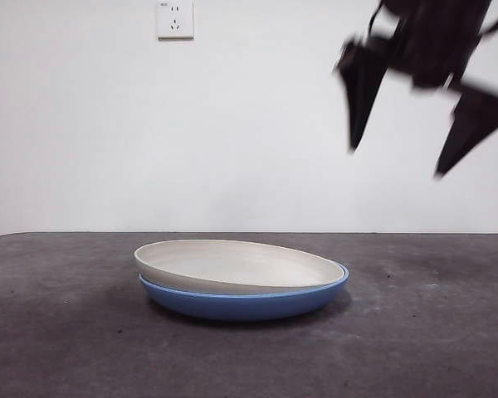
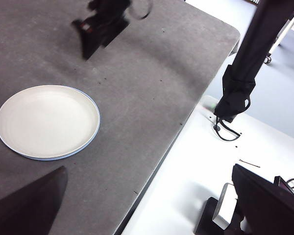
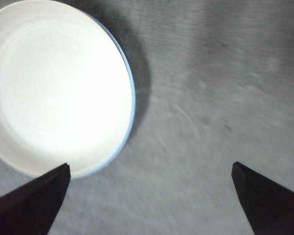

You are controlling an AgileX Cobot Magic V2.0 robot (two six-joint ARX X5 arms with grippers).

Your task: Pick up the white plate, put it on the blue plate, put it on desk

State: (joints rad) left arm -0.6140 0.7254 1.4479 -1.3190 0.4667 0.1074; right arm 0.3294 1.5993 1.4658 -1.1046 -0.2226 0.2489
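Observation:
The white plate [image 1: 241,264] lies nested in the blue plate [image 1: 249,304], which rests on the desk [image 1: 432,340]. From above, only a thin blue rim [image 2: 98,122] shows around the white plate [image 2: 46,120]. My right gripper [image 1: 397,162] hangs open and motion-blurred high above the desk, to the right of the stack, holding nothing. Its wrist view shows the white plate [image 3: 59,88] with the blue rim [image 3: 133,105] off to one side of the right gripper [image 3: 150,165]. My left gripper [image 2: 148,168] is open and empty, high up and well away from the plates.
A wall socket [image 1: 174,18] sits on the white wall behind. The left wrist view shows the desk's edge [image 2: 181,129], a white surface beyond it, and a black arm column [image 2: 240,88] with cables.

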